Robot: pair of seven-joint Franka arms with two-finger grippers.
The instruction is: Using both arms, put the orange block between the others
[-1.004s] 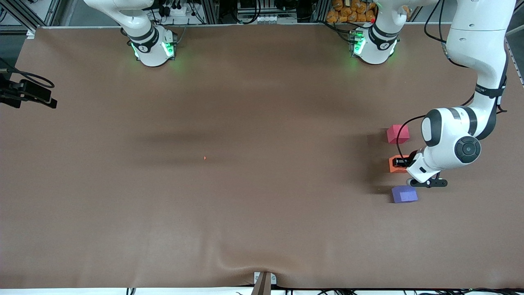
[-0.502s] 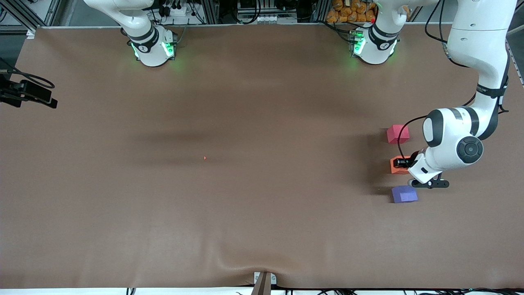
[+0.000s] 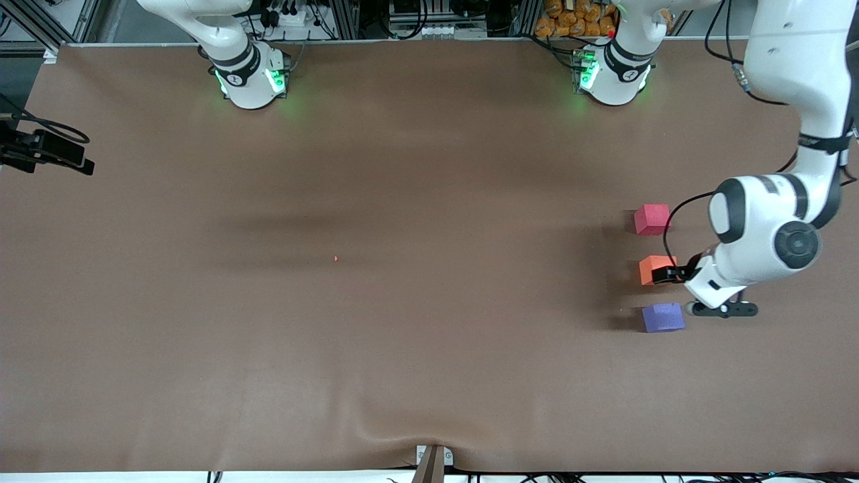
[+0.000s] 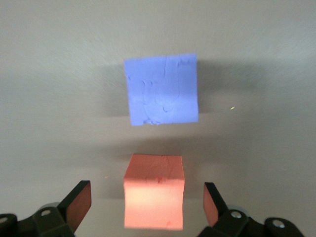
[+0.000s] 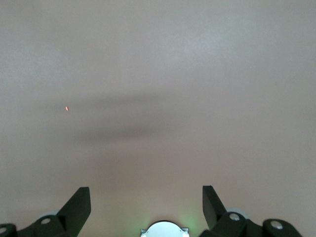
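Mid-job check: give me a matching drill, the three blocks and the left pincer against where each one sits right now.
Things:
1. orange block
2. red block
3. purple block
4. left pincer

Places:
A. nearest the front camera
B. open, beside the orange block
C. nearest the robots' bases
D. on the table between the other two blocks

Pairs: 1-D, 2-C, 3-A, 4-B

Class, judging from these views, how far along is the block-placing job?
Done: the orange block sits on the table between the pinkish-red cube and purple-blue cube. In hand: nothing; the left gripper is open and clear of it. Left: only backing away. The right gripper waits open.
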